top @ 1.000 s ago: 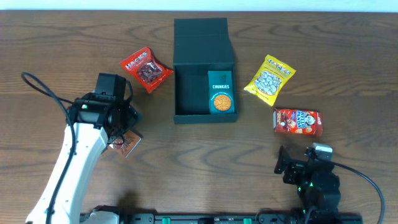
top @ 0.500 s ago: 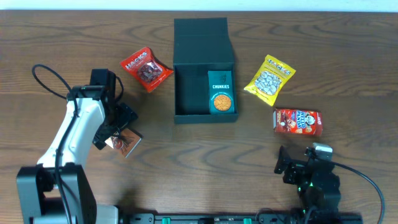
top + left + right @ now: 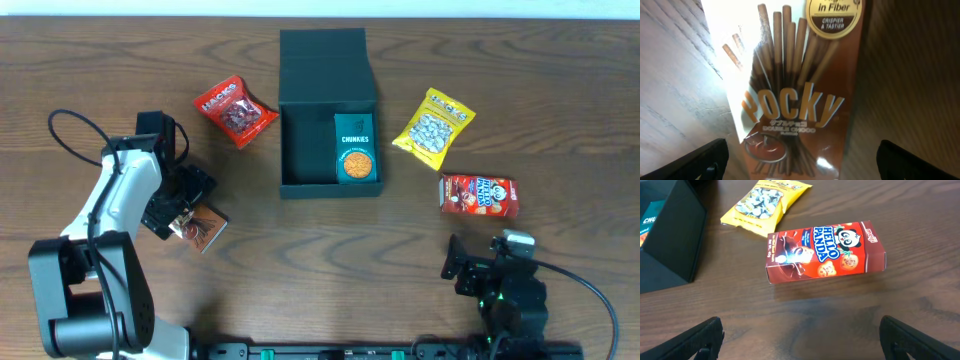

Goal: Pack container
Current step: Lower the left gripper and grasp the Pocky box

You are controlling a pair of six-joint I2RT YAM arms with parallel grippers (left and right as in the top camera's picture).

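Observation:
The dark teal-green container (image 3: 300,150) stands open at the table's middle back, its lid flap lying behind it. A small Chunkies box (image 3: 355,147) lies inside on the right. My left gripper (image 3: 178,212) is open, low over a brown Pocky box (image 3: 203,232) that lies flat on the table; the Pocky box (image 3: 795,95) fills the left wrist view between the fingertips. My right gripper (image 3: 470,270) is open and empty at the front right, short of a red Hello Panda box (image 3: 825,251).
A red Hacks packet (image 3: 233,110) lies left of the container. A yellow Hacks packet (image 3: 432,127) lies to its right, also in the right wrist view (image 3: 765,200). The Hello Panda box (image 3: 479,194) lies front right. The container's corner (image 3: 670,235) shows in the right wrist view.
My left arm has lowered, so the gripper now hangs open right over the Pocky box. The right arm has not moved.

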